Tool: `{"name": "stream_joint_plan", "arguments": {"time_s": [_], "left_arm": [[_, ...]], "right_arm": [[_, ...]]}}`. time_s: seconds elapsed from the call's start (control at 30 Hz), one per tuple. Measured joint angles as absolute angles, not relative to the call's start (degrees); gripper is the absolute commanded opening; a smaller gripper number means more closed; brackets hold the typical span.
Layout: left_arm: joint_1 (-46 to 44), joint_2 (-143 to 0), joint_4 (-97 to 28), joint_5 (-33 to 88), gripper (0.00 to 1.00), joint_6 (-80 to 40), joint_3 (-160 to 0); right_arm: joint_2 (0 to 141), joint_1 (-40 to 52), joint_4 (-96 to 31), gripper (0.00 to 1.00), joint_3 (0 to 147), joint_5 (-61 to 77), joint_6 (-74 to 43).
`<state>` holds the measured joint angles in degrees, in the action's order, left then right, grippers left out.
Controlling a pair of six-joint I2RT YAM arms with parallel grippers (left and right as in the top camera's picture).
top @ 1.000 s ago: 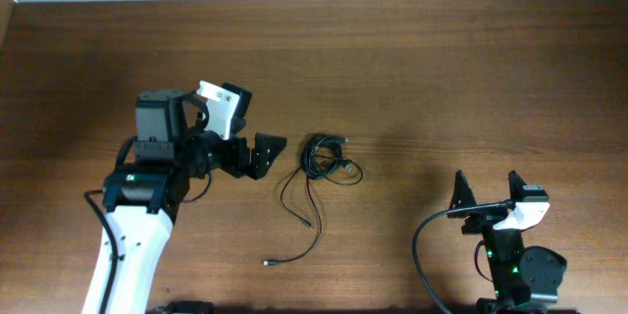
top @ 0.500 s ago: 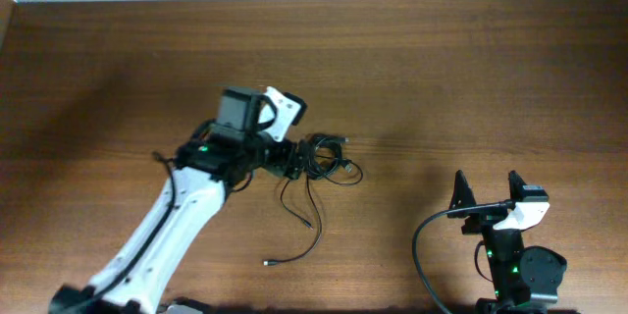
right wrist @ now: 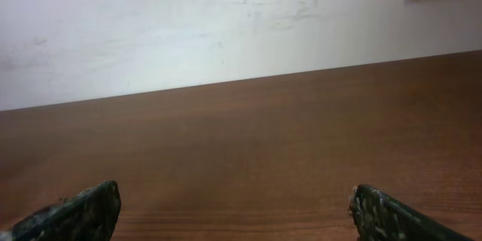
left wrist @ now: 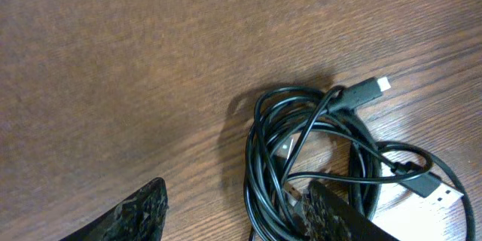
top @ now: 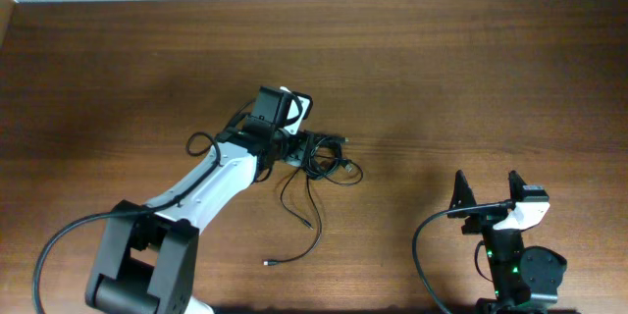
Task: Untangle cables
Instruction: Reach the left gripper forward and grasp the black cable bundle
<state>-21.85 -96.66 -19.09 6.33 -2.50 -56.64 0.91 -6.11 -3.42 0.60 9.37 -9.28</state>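
1. The cables (top: 326,157) lie as one small black bunch near the middle of the brown wooden counter (top: 442,69).
2. From the bunch two thin strands trail toward the counter's near edge and each ends in a small plug (top: 267,263), well apart from the coil.
3. The left tool (top: 297,147) is down at the left edge of the bunch, with its white arm (top: 206,186) stretched diagonally across the counter.
4. In the left wrist view the cables (left wrist: 316,158) show as several overlapping loops, with one plug end (left wrist: 369,90) sticking out at the top right and another (left wrist: 422,184) at the lower right.
5. The left tool (left wrist: 237,215) stands spread. One finger (left wrist: 143,211) is over bare wood left of the loops and the other (left wrist: 331,215) is over the coil, so the loops' left side lies between them. Nothing is pinched.
6. The right tool (top: 487,184) sits at the counter's near right corner, well apart from the cables.
7. In its own view the right tool (right wrist: 237,211) is spread wide and holds nothing, facing bare counter and a pale wall (right wrist: 226,22).
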Motion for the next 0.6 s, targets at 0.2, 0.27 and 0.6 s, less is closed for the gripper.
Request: {"name": "stream_joint_plan", "arguments": {"time_s": [0.2, 0.27, 0.6], "left_arm": [[-21.9, -100.0, -19.1, 6.2, 0.44, -7.2, -56.6], [-21.8, -101.2, -19.2, 6.5, 0.47, -8.1, -56.6], [-21.9, -104.5, -19.0, 11.9, 0.19, -9.5, -56.8]], "right_arm": [[0.9, -6.1, -3.4, 0.98, 0.6, 9.4, -9.3], [0.9, -6.1, -3.4, 0.98, 0.6, 9.4, -9.3], [0.9, -6.1, -3.4, 0.98, 0.6, 9.4, -9.3]]}}
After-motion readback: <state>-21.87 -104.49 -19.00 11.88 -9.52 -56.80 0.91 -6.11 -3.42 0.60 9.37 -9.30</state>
